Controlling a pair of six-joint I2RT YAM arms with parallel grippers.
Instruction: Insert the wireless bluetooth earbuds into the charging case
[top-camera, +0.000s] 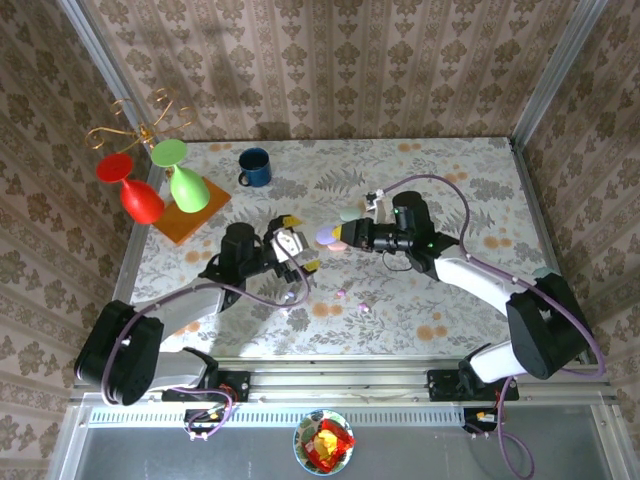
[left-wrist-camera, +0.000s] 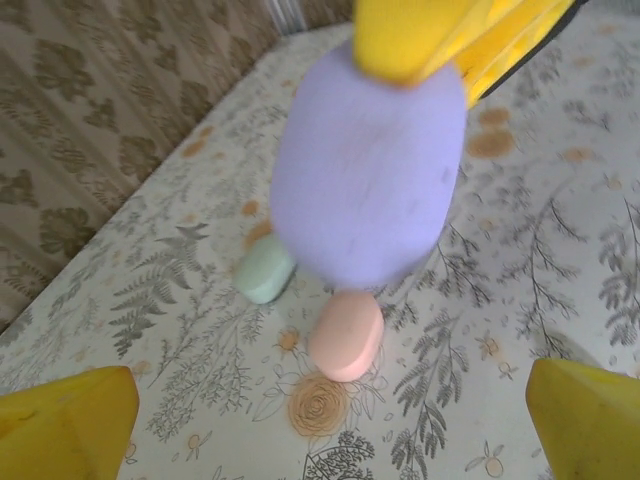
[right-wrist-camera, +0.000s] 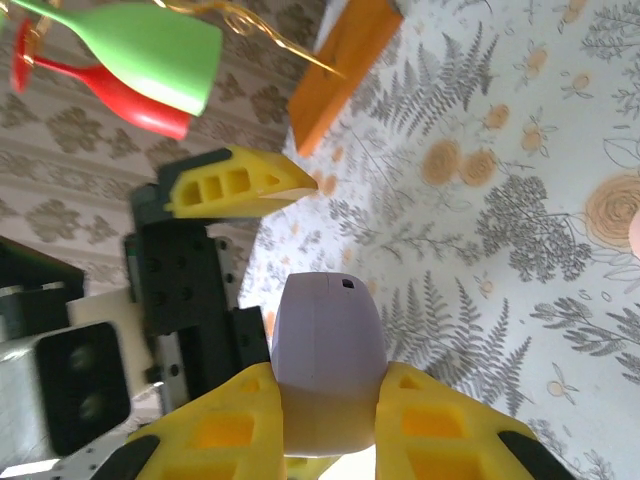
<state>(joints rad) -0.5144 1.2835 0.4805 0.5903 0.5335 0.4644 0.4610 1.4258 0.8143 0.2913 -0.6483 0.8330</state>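
The right gripper (right-wrist-camera: 330, 400) is clamping its yellow fingers on the purple charging case (right-wrist-camera: 328, 345) and holding it raised over the tabletop (top-camera: 470, 190). The shell is looking closed. Facing that case from the left, the left gripper (top-camera: 300, 244) is standing with its jaws spread wide, gripping nothing.

Looking at the room: right of the purple charging case and beyond it, the floral surface is running open all the way to the side rail and the back wall. Left of the case it is getting crowded. An orange board (top-camera: 190, 215) is sitting there near the left edge, with a red wine glass (top-camera: 135, 195) and a green wine glass (top-camera: 185, 185) over it.

The wireless bluetooth earbuds (top-camera: 363, 307) are lying loose as tiny specks on the near side of the case, toward the arm bases and well apart from it.

Now the containers. A green case (left-wrist-camera: 265, 270) is lying just beyond the purple charging case and a pink case (left-wrist-camera: 346, 335) just on its near side, both closed and down on the table. A blue mug (top-camera: 254, 167) is standing upright beyond and left of the case, dark inside, so I cannot tell its contents. Far on the near side of the case, past the table's front rail, a bowl (top-camera: 297, 440) is holding red and yellow pieces.
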